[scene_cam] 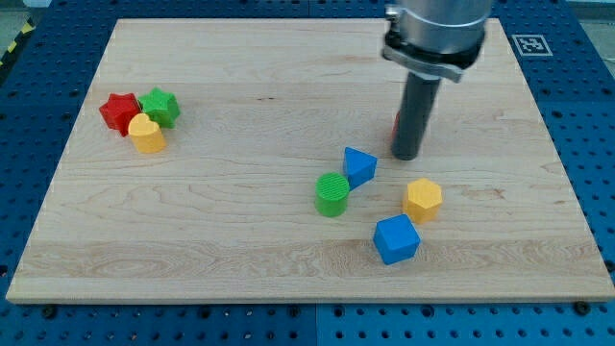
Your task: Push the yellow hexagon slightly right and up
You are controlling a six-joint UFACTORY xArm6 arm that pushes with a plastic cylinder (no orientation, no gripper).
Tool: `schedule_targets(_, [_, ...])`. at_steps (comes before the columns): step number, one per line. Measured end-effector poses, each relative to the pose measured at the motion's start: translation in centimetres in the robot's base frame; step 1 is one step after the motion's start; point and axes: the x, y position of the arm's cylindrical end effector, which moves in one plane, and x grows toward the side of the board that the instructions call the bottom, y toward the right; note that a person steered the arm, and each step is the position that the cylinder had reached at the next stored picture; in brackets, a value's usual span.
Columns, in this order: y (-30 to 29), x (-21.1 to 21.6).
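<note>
The yellow hexagon [423, 199] lies on the wooden board [240, 231] at the view's lower right. My tip [405, 155] stands just above it and slightly left, apart from it. A blue triangular block [359, 165] lies left of my tip, touching a green cylinder [332, 194]. A blue cube [396, 239] lies just below the hexagon. A small red block [396, 123] is mostly hidden behind the rod.
At the view's upper left a red star [119, 111], a green star [160, 105] and a yellow heart [147, 134] sit clustered together. A blue pegboard table [586, 115] surrounds the board.
</note>
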Motion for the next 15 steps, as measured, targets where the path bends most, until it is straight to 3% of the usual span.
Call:
schedule_targets(1, [2.1,1.3])
schedule_targets(5, [-4.4,2.8])
schedule_targets(8, [-4.0,7.3])
schedule_targets(15, [9.1,10.2])
